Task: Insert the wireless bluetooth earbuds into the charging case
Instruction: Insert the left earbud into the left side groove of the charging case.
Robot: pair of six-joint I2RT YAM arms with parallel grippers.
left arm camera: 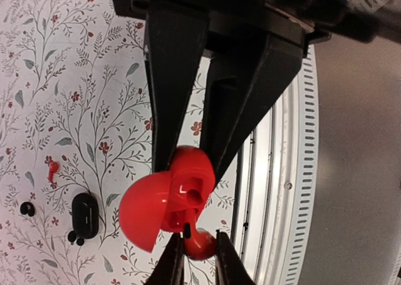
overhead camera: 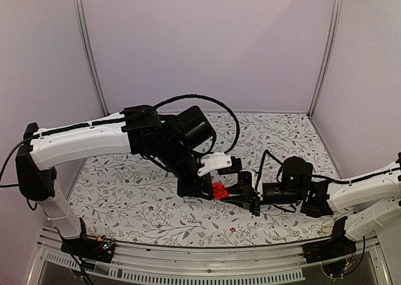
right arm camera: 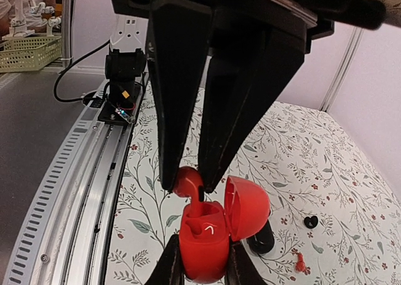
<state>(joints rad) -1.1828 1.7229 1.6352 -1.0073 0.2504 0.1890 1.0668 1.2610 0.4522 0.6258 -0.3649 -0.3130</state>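
Arms meet at lower centre of the top view, fingertips facing.
The left arm [overhead camera: 81, 141] reaches in from the left, left gripper [left arm camera: 188, 166] fingers pinching a red earbud. The right arm [overhead camera: 363, 188] lies low from the right, right gripper [right arm camera: 188, 186] fingers clamped on the open red case.

A red earbud [right arm camera: 186, 178] pinched in the left gripper over an open red case [right arm camera: 207, 250], perhaps touching its socket.

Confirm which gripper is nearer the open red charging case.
Right gripper: clamped on the red charging case. Left gripper holds a red earbud at its opening.
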